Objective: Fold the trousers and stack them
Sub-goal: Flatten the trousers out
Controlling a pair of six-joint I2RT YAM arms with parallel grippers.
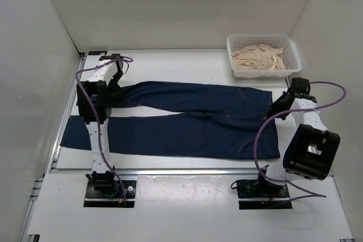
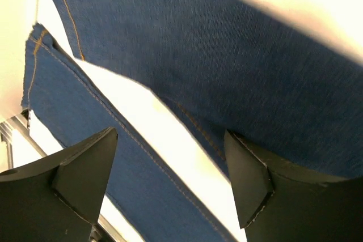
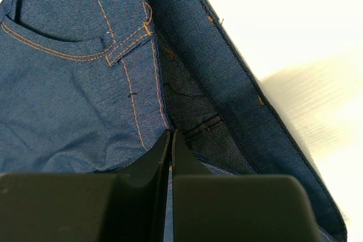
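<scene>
Top, left-wrist and right-wrist views of the workspace. The trousers (image 1: 193,117), of dark navy denim with orange-brown stitching, are laid flat and lengthwise across the white table (image 1: 170,60), the waist towards the right arm and the two legs towards the left arm, with a narrow wedge of table exposed between the legs. The left arm is raised from its base and bent forward, so that the left gripper (image 1: 116,85) is held above the far leg close to its hem. In the left-wrist view the left gripper (image 2: 170,140) is seen with its jaws set wide apart and nothing between them, the gap between the legs lying below. The right arm is folded back at the elbow and angled inward and down, so that the right gripper (image 1: 266,116) is brought to the waistband. In the right-wrist view the right gripper (image 3: 171,140) is seen with its jaws pressed together, the tips set against the denim beside a belt loop and a pocket seam; whether cloth is pinched between them cannot be told. A white basket (image 1: 290,55) containing beige cloth (image 1: 258,58) is placed at the far right corner, apart from the trousers.
</scene>
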